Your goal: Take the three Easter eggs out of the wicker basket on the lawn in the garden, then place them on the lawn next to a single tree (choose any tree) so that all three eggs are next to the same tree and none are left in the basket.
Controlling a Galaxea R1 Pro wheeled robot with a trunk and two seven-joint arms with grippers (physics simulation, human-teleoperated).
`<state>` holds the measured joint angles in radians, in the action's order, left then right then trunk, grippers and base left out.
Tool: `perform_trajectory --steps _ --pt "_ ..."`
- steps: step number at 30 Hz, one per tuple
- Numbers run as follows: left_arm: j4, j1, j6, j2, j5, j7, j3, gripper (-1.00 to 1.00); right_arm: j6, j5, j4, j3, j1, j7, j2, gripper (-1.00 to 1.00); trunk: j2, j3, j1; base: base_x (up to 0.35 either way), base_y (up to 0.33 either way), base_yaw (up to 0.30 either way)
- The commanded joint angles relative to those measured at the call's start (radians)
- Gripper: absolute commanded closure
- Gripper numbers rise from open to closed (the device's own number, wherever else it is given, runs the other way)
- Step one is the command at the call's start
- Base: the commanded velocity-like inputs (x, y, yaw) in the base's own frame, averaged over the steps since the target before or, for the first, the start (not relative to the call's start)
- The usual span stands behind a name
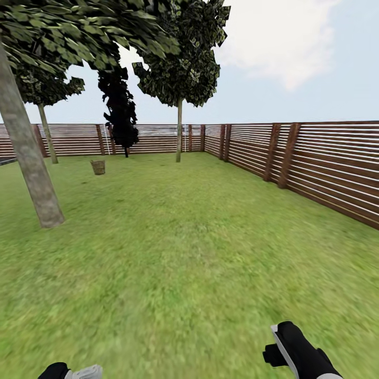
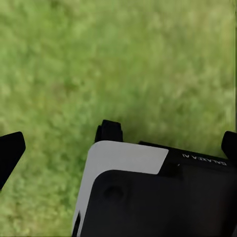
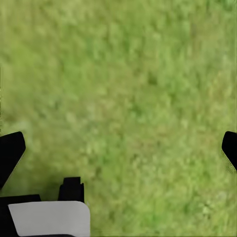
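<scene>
Both end effectors hang over open lawn; fence bounds right.

The only lettering stands in the left wrist view: small pale capitals on the black housing of the robot's arm, seen upside down and seeming to spell "GALAXEA AI", though too small and blurred to be sure of every letter.

Wicker basket: small, brown, upright on the grass far off, its contents too distant to make out.
Lawn: mottled green, broad, fenced.
Trees: a thick leaning trunk stands nearest; a thin-trunked one by the back fence.
</scene>
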<state>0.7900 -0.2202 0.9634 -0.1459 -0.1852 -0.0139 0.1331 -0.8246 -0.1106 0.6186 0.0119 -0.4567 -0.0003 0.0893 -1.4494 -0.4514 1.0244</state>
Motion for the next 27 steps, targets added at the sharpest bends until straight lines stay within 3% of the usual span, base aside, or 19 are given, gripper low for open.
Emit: perform_trajectory --steps 1,8,13,21,27 --pt "0.003 -0.001 0.004 0.000 -0.002 -0.001 0.002 -1.00 -0.004 -0.007 0.001 0.001 0.000 0.002 -0.001 -1.00 -0.001 -0.001 0.001 0.344 0.000 0.000" --pt "0.006 -0.010 0.003 0.024 0.000 0.007 0.001 -1.00 -0.006 -0.006 0.003 -0.004 0.000 0.003 0.000 -1.00 -0.001 -0.001 0.001 0.344 0.000 0.000" --pt "0.003 -0.011 0.004 0.012 0.001 0.003 0.022 -1.00 -0.006 -0.006 0.002 0.000 0.000 0.003 -0.006 -1.00 -0.001 -0.001 0.001 0.344 0.000 0.000" --pt "-0.004 -0.011 0.005 -0.015 0.000 0.000 0.026 -1.00 -0.005 -0.005 0.000 -0.003 0.000 0.002 -0.006 -1.00 -0.001 -0.001 0.001 0.344 0.000 0.000" --pt "0.001 -0.011 0.003 -0.008 -0.003 0.004 0.024 -1.00 -0.006 -0.003 0.000 -0.005 0.000 0.003 -0.003 -1.00 -0.001 -0.001 0.001 0.344 0.000 0.000"
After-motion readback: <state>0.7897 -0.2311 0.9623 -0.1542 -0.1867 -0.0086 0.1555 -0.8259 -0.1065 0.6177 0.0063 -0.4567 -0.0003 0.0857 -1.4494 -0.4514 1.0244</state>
